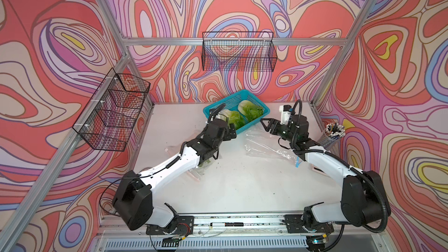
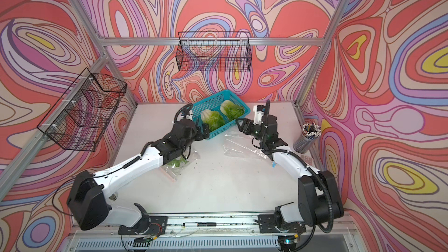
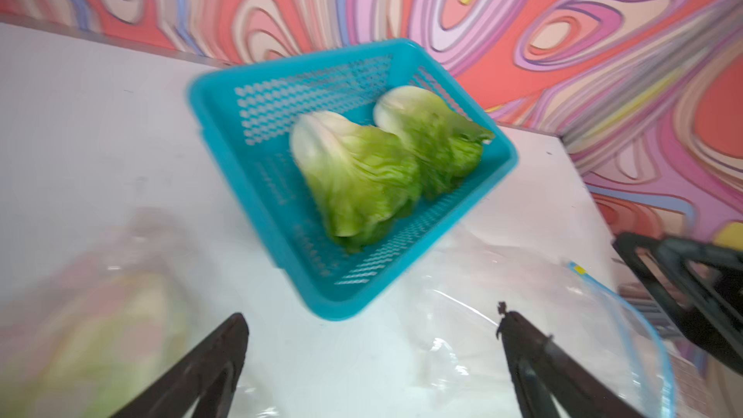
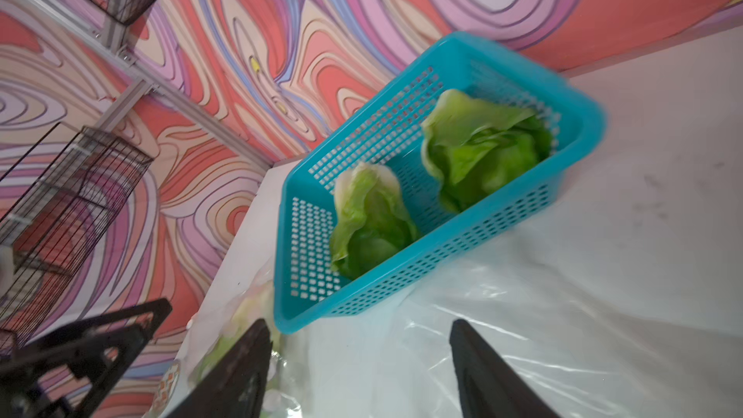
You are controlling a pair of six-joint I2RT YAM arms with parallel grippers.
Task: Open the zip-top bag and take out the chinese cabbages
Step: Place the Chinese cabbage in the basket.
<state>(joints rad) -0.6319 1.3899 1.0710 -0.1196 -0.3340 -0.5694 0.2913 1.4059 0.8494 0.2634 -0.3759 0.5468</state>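
White bench [image 1: 242, 178], back edge: crinkled green chinese cabbages [image 1: 251, 110] are lying in a teal plastic basket [image 1: 251, 127], just beyond the gaping left gripper [image 3: 370, 315] and right gripper [image 4: 358, 321].

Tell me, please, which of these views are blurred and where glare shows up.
Left wrist view: motion blur smears the basket and, worst, the bagged cabbage close to the lens. Right wrist view: milder blur on the basket's edges; white glare streaks on the clear bag. Both top views: sharp, evenly lit, only faint highlights on that bag.
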